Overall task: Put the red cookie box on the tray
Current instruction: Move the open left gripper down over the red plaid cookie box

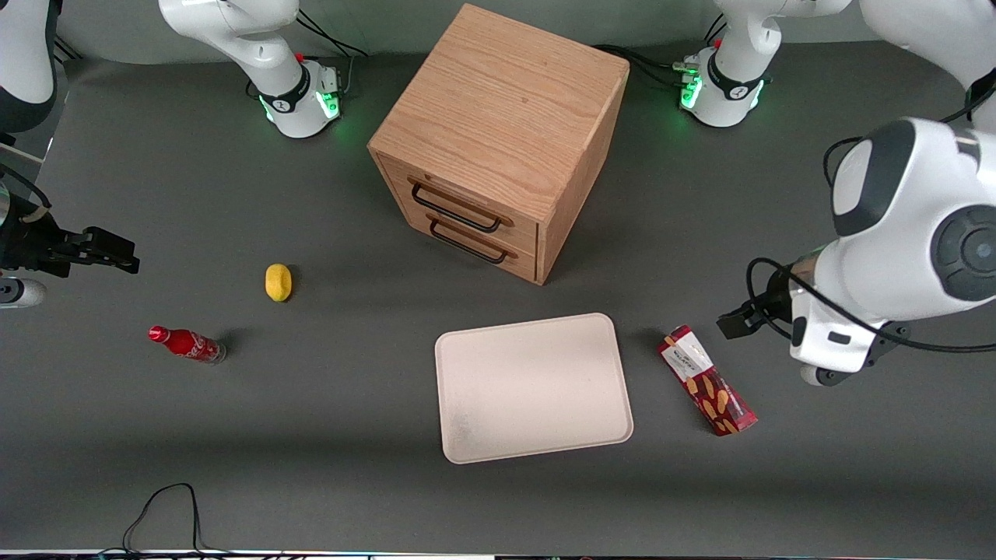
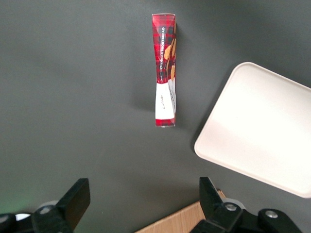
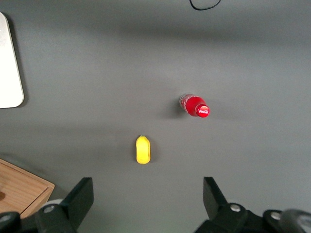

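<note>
One red cookie box (image 1: 707, 380) lies flat on the bench (image 1: 311, 435) just beside the tray (image 1: 533, 386), label end farther from the front camera. Above, the fingers (image 2: 77, 199) spread wide, holding nothing.

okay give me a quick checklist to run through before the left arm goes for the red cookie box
1. Gripper open, fingers spread wide: ok.
2. Gripper holds nothing and hangs above the table, short of the red cookie box: ok.
3. Box free to grasp: it lies flat on the table with nothing touching it: ok.
4. Tray bare, with room for the box: ok.
5. Box apart from the tray's rim, a gap of table between them: ok.
6. Fingers lined up across the box's narrow width: cannot tell until the gripper is over it.
</note>
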Motion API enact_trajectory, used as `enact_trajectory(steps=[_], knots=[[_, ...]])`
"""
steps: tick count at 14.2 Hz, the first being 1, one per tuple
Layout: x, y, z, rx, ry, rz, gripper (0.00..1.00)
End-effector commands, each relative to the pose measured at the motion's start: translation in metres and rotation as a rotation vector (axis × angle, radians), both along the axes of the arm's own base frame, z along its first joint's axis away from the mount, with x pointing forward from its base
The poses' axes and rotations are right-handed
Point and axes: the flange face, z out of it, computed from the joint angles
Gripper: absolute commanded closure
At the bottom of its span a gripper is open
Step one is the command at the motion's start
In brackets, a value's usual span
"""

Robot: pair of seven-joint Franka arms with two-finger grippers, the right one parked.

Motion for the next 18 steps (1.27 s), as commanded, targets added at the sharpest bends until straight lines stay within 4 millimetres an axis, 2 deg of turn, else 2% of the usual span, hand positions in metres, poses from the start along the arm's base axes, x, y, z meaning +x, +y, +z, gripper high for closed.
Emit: enact_trajectory(steps=[1,8,12,14,18], knots=[[0.000,0.006,-0.042,0.001,0.008,0.038,0.00],[-0.010,0.010,-0.145,-0.002,-0.049,0.069,0.00],[-0.009,0.019,-0.199,0.041,-0.090,0.060,0.00],[-0.006,0.021,-0.217,0.043,-0.094,0.068,0.00],[0.012,0.024,-0.228,0.028,-0.124,0.086,0.00]])
